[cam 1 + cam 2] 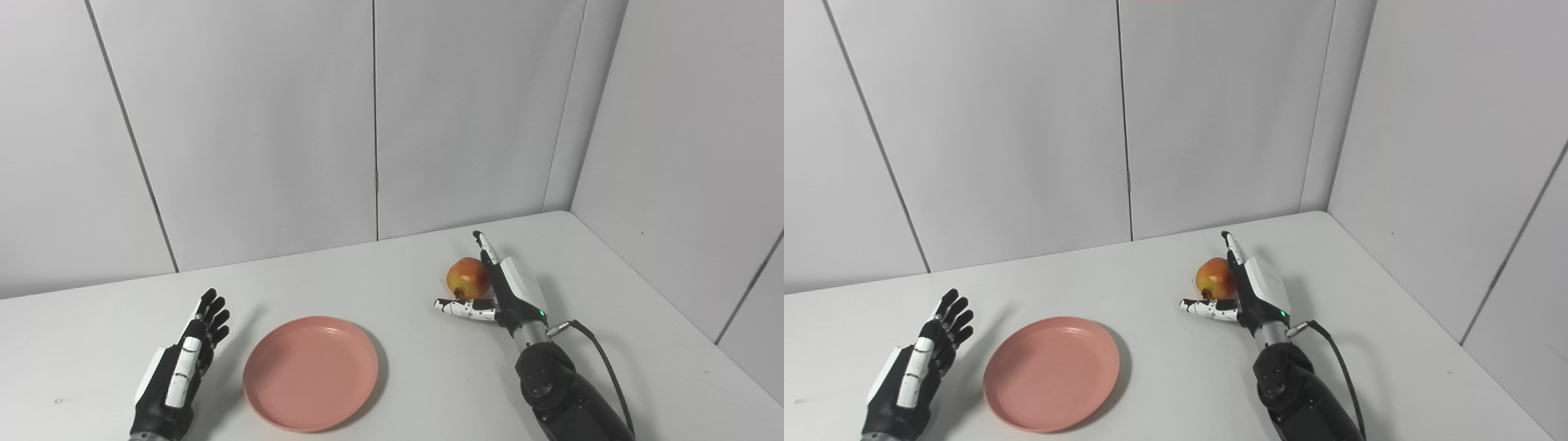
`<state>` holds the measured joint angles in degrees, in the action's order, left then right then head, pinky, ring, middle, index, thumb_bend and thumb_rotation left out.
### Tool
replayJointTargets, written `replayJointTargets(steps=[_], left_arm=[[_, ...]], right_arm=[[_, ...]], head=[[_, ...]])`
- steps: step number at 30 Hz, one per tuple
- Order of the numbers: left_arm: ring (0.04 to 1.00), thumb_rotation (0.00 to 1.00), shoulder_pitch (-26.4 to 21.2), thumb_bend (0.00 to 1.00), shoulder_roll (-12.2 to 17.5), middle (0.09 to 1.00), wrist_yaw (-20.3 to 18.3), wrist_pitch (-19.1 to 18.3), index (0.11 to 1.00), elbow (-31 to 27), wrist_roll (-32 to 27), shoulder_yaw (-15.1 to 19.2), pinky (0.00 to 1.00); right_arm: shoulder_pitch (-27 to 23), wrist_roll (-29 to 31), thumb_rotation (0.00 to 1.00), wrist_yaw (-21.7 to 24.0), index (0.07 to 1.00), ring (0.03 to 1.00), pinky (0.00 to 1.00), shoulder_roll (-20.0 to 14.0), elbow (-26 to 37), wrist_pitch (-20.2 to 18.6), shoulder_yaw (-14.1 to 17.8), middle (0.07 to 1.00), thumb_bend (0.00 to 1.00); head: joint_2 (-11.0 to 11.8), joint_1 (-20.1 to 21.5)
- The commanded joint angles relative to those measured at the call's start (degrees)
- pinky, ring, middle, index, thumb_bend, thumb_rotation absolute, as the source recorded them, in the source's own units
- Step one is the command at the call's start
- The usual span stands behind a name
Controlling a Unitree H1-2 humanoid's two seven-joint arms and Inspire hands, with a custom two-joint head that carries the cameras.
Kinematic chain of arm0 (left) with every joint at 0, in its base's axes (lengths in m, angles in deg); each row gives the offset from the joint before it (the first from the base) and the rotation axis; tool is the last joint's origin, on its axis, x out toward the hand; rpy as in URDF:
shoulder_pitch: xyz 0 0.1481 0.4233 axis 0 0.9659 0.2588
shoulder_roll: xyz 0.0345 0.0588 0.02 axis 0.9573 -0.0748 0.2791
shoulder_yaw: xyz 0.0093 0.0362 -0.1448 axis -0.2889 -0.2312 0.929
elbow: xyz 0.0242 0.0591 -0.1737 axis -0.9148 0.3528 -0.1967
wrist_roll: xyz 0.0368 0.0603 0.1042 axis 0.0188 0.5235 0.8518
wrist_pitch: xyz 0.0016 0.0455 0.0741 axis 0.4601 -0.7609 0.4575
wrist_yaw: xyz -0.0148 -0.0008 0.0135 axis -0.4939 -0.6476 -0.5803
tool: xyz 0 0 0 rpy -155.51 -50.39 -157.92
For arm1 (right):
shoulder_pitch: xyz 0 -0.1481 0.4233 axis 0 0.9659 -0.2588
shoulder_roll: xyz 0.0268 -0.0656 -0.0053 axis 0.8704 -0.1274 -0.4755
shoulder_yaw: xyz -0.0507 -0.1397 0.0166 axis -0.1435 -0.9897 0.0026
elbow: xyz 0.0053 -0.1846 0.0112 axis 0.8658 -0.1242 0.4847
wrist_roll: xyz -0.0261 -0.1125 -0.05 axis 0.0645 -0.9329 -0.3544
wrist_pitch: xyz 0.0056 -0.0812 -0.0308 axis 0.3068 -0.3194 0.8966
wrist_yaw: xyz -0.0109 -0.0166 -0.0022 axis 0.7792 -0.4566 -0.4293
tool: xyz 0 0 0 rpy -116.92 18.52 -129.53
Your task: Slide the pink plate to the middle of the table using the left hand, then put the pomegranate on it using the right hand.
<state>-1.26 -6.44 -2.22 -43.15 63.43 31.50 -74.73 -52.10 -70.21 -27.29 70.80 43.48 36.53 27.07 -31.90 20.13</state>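
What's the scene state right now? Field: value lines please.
plate: pink plate, empty, on the table left of centre
fruit: pomegranate, on the table, right of the plate
left hand: left hand open, beside the plate's left edge, not touching it
right hand: right hand open, fingers apart around the pomegranate, not yet closed on it

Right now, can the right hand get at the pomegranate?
Probably yes: the right hand is open right beside the pomegranate, thumb in front and fingers alongside, with nothing between them.
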Motion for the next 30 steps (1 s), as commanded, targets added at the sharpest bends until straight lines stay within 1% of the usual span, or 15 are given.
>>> replayJointTargets(steps=[1, 9, 12, 13, 14, 16, 17, 18, 21, 22, 23, 24, 25, 28, 30], left_arm=[[0.98, 1.0, 2.2, 0.61, -0.81, 0.998, 0.37, 0.43, 1.0, 0.85, -0.13, -0.2, 0.97], [0.977, 1.0, 2.39, 0.61, -0.81, 0.998, 1.06, 0.33, 1.0, 0.3, 0.72, -0.3, 0.96], [0.979, 1.0, 2.53, 0.6, -0.77, 0.999, 0.9, 0.05, 1.0, 0.05, 0.44, -0.33, 0.97], [0.98, 1.0, 2.57, 0.6, -0.71, 1.0, 0.87, 0.14, 1.0, 0.06, 0.49, -0.37, 0.97], [0.98, 1.0, 2.66, 0.61, -0.63, 0.999, 0.84, 0.1, 1.0, -0.07, 0.48, -0.37, 0.97], [0.978, 1.0, 2.74, 0.61, -0.56, 0.998, 0.98, 0.03, 1.0, -0.19, 0.62, -0.39, 0.96], [0.978, 1.0, 2.8, 0.61, -0.48, 0.998, 0.97, -0.03, 1.0, -0.29, 0.61, -0.36, 0.96], [0.977, 1.0, 2.85, 0.61, -0.43, 0.998, 0.95, -0.09, 1.0, -0.37, 0.58, -0.34, 0.96], [0.981, 1.0, 2.9, 0.6, -0.32, 1.0, 0.38, -0.03, 1.0, -0.46, -0.11, -0.26, 0.97], [0.981, 1.0, 2.88, 0.6, -0.3, 1.0, 0.31, -0.08, 1.0, -0.42, -0.19, -0.26, 0.97], [0.982, 1.0, 2.85, 0.61, -0.28, 1.0, 0.39, -0.06, 1.0, -0.34, -0.12, -0.26, 0.97], [0.98, 1.0, 2.84, 0.61, -0.26, 1.0, 0.46, -0.04, 1.0, -0.29, -0.07, -0.26, 0.97], [0.979, 1.0, 2.83, 0.61, -0.29, 0.999, 0.51, -0.1, 1.0, -0.32, -0.07, -0.25, 0.96], [0.976, 1.0, 2.91, 0.6, -0.37, 0.997, 0.83, -0.29, 1.0, -0.63, 0.14, -0.22, 0.96], [0.977, 1.0, 2.94, 0.61, -0.35, 0.998, 0.94, -0.65, 1.0, -0.81, 0.4, -0.33, 0.97]], right_arm=[[-2.54, 0.39, 0.42, 0.59, 0.982, 0.906, 0.78, -0.63, 2.39, 0.69, 0.26, 0.962, 0.92], [-4.43, -1.26, 0.4, 0.54, 0.941, 0.866, 0.74, 0.19, 0.39, 0.21, -0.79, 0.916, 0.91], [-5.11, -1.14, 0.35, -0.81, 0.907, 0.831, 0.72, 0.5, -1.49, 2.06, -0.61, 0.882, 0.89], [-5.33, -0.9, 0.27, -1.54, 0.858, 0.751, 0.63, 0.67, -2.35, 3.09, -0.45, 0.824, 0.85], [-5.48, -0.56, 0.2, -2.34, 0.815, 0.699, 0.58, 0.88, -3.16, 4.22, -0.26, 0.779, 0.83], [-5.61, 0.16, 0.07, -3.85, 0.745, 0.645, 0.54, 1.26, -4.42, 6.23, 0.16, 0.718, 0.78], [-5.59, 0.28, 0.06, -4.5, 0.74, 0.641, 0.53, 1.48, -4.69, 6.7, 0.32, 0.714, 0.77], [-5.57, 0.33, 0.02, -5.12, 0.72, 0.622, 0.52, 1.71, -4.9, 6.91, 0.49, 0.695, 0.75], [-5.49, 0.57, 0.0, -6.96, 0.689, 0.573, 0.48, 2.29, -5.64, 8.11, 0.93, 0.656, 0.7], [-5.49, 0.56, 0.0, -7.53, 0.671, 0.506, 0.46, 2.37, -5.93, 8.68, 0.97, 0.6, 0.61], [-5.48, 0.42, 0.0, -8.19, 0.66, 0.465, 0.45, 2.32, -6.42, 9.59, 0.9, 0.566, 0.56], [-5.49, 0.31, 0.0, -8.64, 0.645, 0.448, 0.45, 2.27, -6.79, 10.26, 0.85, 0.548, 0.54], [-5.46, 0.02, 0.0, -9.0, 0.636, 0.442, 0.45, 2.15, -7.01, 10.56, 0.71, 0.54, 0.53], [-5.12, -0.63, 0.0, -9.53, 0.546, 0.433, 0.46, 1.82, -6.85, 10.72, 0.45, 0.512, 0.52], [-4.94, -0.62, 0.0, -9.76, 0.524, 0.435, 0.46, 1.74, -6.8, 10.9, 0.6, 0.506, 0.51]], head=[[-0.09, -0.07], [0.08, -0.13], [0.05, -0.31], [0.05, -0.31], [-0.11, -0.39], [-0.11, -0.39], [-0.27, -0.34], [-0.27, -0.34], [-0.4, -0.44], [-0.4, -0.44], [-0.38, -0.4], [-0.38, -0.4], [-0.41, -0.41], [-0.43, -0.46], [-0.44, -0.63]])
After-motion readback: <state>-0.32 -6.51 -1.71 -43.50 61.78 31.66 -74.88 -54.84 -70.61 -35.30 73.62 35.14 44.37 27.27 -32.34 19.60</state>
